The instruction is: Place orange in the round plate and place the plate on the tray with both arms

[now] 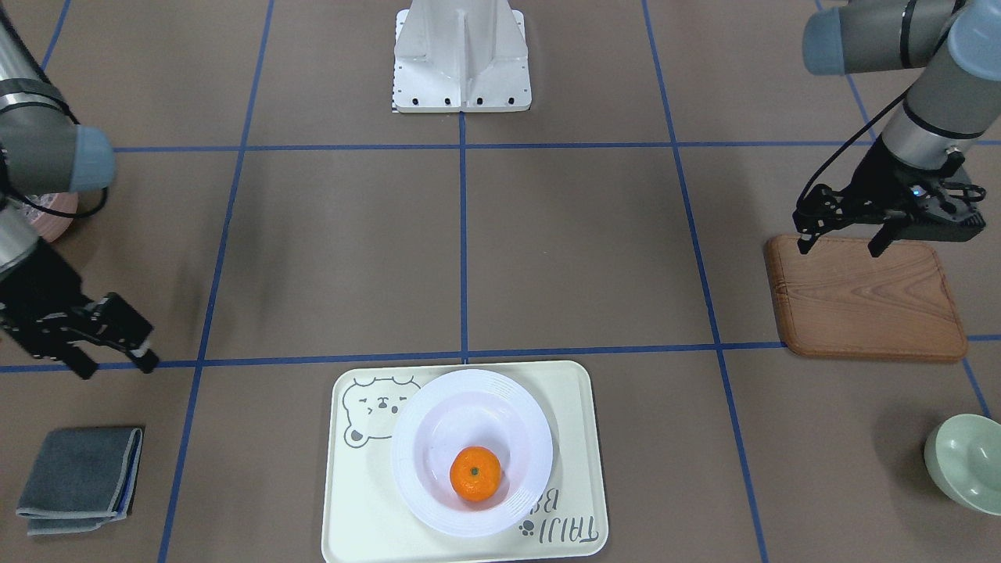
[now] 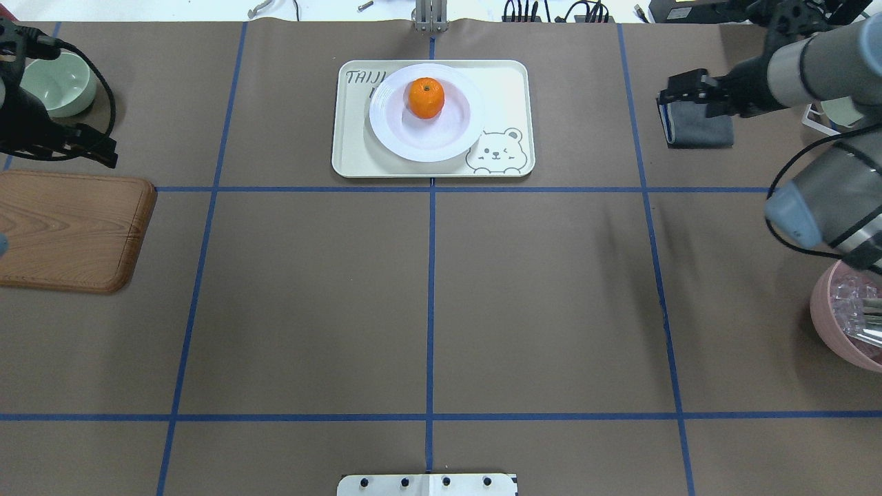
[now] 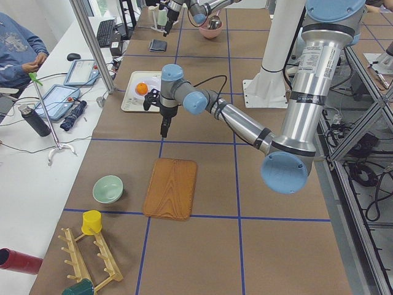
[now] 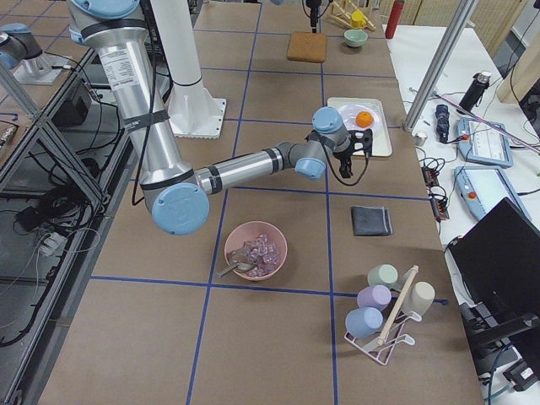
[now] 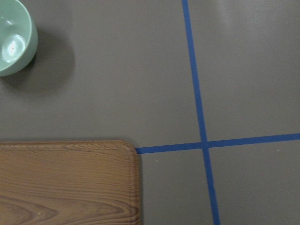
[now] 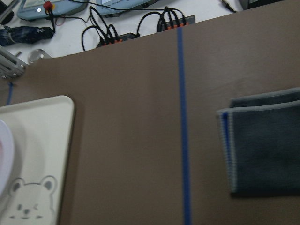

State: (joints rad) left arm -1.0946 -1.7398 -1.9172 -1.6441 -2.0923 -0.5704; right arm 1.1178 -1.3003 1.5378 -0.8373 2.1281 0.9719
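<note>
The orange [image 1: 475, 473] [image 2: 426, 97] lies inside the white round plate [image 1: 414, 438] [image 2: 393, 134]. The plate rests on the cream tray [image 1: 352, 508] [image 2: 351, 155] with the bear drawing, at the table's far middle edge. My left gripper [image 1: 843, 244] [image 2: 103, 153] hangs open and empty over the far end of the wooden board, well to the side of the tray. Level with the tray on the other side, my right gripper [image 1: 113, 363] [image 2: 672, 89] is open and empty near the grey cloth. Neither wrist view shows any fingers.
A wooden board [image 1: 864, 301] [image 5: 65, 183] and a pale green bowl [image 1: 966, 461] [image 5: 14, 37] lie on my left. On my right are a folded grey cloth [image 1: 78, 477] [image 6: 265, 140] and a pink bowl [image 2: 847, 317]. The robot base [image 1: 461, 62] stands at the near middle.
</note>
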